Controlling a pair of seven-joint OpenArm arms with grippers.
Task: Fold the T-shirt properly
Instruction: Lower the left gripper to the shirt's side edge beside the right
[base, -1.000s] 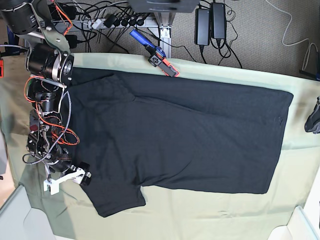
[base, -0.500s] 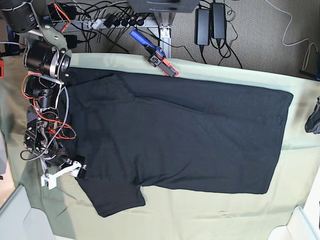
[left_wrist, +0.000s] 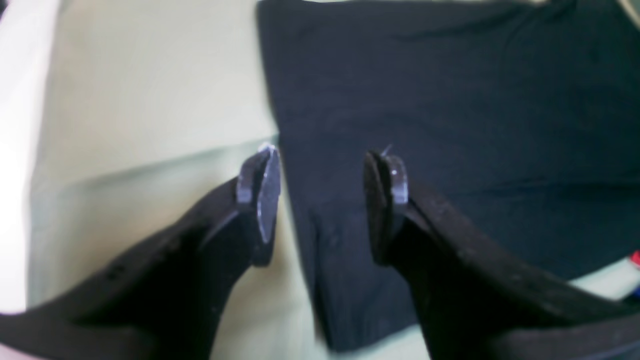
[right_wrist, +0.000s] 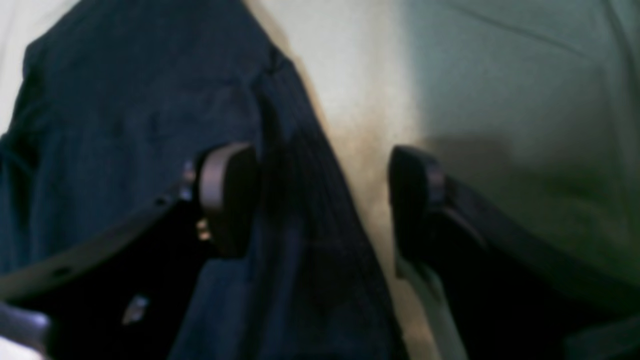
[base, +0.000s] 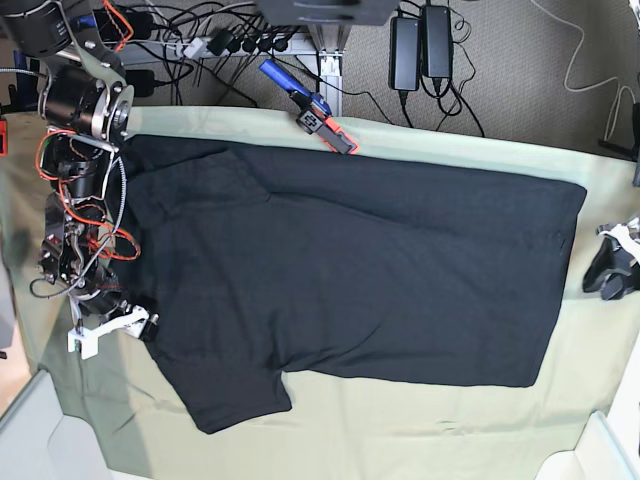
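Note:
The black T-shirt (base: 370, 270) lies flat, plain side up, on the pale green table cloth (base: 400, 440), collar end to the left and hem to the right. My right gripper (base: 112, 328) hovers at the shirt's left edge, near the lower sleeve. In the right wrist view it (right_wrist: 320, 200) is open, straddling the shirt's edge (right_wrist: 300, 210) with nothing pinched. My left gripper (base: 608, 268) sits just off the hem at the far right. The left wrist view shows it (left_wrist: 322, 200) open above the hem edge (left_wrist: 310, 260), one fingertip (left_wrist: 262, 195) over the cloth and the other over black fabric.
A red and blue tool (base: 318, 115) lies at the cloth's far edge. Behind the table run cables and power bricks (base: 420, 45). White bins stand at the near left (base: 40, 435) and near right (base: 605, 450) corners.
My right arm has drawn back to the left, so its gripper now sits at the shirt's left edge instead of over the sleeve. My left gripper has come further into the base view at the right.

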